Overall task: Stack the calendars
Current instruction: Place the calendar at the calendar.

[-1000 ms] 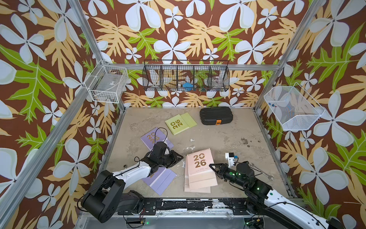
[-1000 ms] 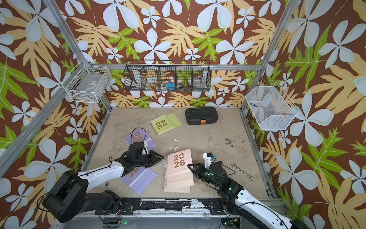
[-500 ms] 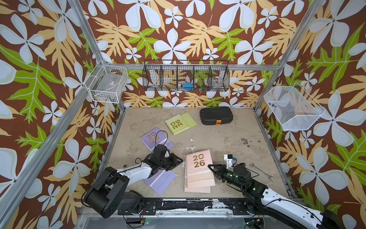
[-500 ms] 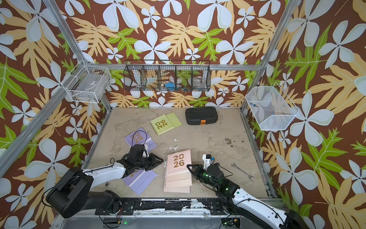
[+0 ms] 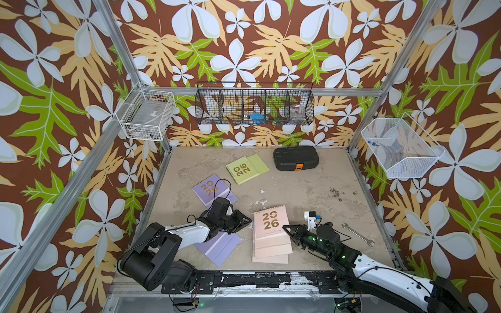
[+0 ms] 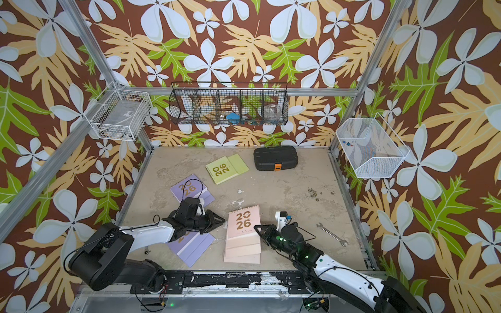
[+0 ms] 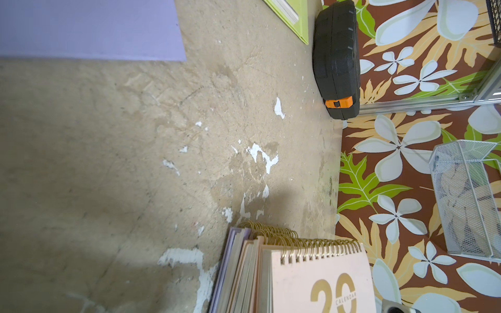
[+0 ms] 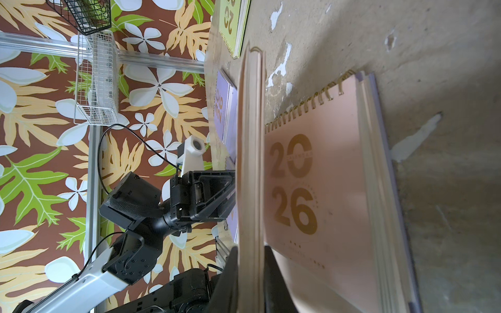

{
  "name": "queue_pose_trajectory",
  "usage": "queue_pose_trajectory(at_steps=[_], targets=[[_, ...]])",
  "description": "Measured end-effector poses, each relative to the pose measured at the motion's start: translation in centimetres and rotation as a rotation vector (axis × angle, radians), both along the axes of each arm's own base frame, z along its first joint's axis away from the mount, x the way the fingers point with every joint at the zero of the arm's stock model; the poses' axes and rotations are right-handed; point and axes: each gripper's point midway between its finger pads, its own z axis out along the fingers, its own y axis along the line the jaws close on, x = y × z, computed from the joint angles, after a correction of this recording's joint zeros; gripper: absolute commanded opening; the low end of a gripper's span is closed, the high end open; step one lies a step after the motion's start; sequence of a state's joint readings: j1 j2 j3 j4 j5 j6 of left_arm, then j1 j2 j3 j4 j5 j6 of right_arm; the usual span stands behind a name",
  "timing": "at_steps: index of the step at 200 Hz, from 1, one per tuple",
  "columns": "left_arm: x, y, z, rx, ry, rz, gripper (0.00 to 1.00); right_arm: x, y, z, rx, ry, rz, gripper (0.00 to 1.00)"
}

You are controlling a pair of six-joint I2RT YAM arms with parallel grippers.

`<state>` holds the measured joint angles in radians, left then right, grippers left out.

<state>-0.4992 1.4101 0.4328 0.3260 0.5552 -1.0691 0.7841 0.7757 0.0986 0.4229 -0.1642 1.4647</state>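
Changes over the last second: the right gripper (image 5: 284, 227) has crept a little toward the left arm, taking the upper pink calendar (image 5: 271, 222) with it. That cover now fills slightly less of the table (image 5: 311, 195) in both top views. The left arm has flattened over the near lilac calendar (image 5: 217, 245), and the left gripper (image 5: 248, 218) has dipped a touch nearer. The near lilac calendar, far lilac calendar (image 5: 210, 188), green calendar (image 5: 245, 169), black case (image 5: 295, 158) and wrench (image 5: 357, 234) have not moved.

Grips: the right jaws are clamped, one above the other, on the right edge of the upper pink calendar, held roughly level. The right wrist view shows it edge-on over a second pink calendar (image 8: 311, 176); touching or just apart, can't tell. The second pink calendar rests on the bottom lilac calendar (image 7: 233, 241). The left gripper lies just beside the pile's left edge; its jaw gap can't be read from any view.

Places: the pile is front centre, between the two grippers. The green calendar is at the back, just left of the black case. The far lilac calendar is mid-left and the wrench front right.

Writing: gold "2026" in two rows on both pink covers, and on the far lilac and green covers, skewed. Tiny "CALENDAR" runs across the zero on the pink cover seen from the left wrist. The case has an orange latch; any lettering is too small to read
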Motion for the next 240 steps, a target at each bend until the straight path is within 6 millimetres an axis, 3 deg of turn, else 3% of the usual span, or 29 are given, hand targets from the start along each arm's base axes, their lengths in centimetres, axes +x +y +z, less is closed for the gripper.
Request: queue_pose_trajectory(at_steps=[68, 139, 240], targets=[[0.0, -0.5, -0.1, -0.010, 0.002, -0.016, 0.25, 0.0, 0.3, -0.3, 0.000, 0.006, 0.012, 0.11], [-0.2, -1.5, -0.1, -0.016, 0.003, -0.047, 0.25, -0.2, 0.1, -0.8, -0.009, 0.014, 0.012, 0.27], [0.4, -1.9, 0.3, -0.024, -0.004, -0.041, 0.24, -0.4, -0.5, -2.5, -0.082, 0.069, -0.001, 0.36]])
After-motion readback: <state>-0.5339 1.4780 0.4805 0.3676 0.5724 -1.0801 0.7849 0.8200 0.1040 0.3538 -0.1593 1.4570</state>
